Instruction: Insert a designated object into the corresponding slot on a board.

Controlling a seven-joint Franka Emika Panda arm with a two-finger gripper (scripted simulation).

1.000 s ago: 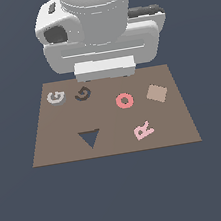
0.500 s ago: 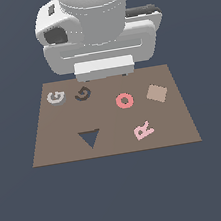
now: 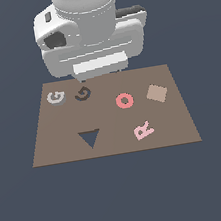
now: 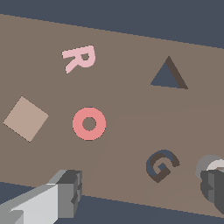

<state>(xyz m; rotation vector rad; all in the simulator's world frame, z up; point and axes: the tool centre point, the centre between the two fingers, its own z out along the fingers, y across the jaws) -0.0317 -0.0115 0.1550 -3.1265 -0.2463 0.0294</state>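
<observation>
Spreading wide, fingers empty above board.

In the exterior view the arm's white body is cut off by the top edge, and it hides the far middle edge of the board. The tool itself cannot be seen there, so its fingers' spacing cannot be read from that view.

In the wrist view one finger runs off the lower edge, and the other finger is cut by the right edge. That second finger covers most of the grey letter G, leaving only a curved sliver visible; whether finger and letter touch cannot be told. The board runs past the picture's edges.
</observation>
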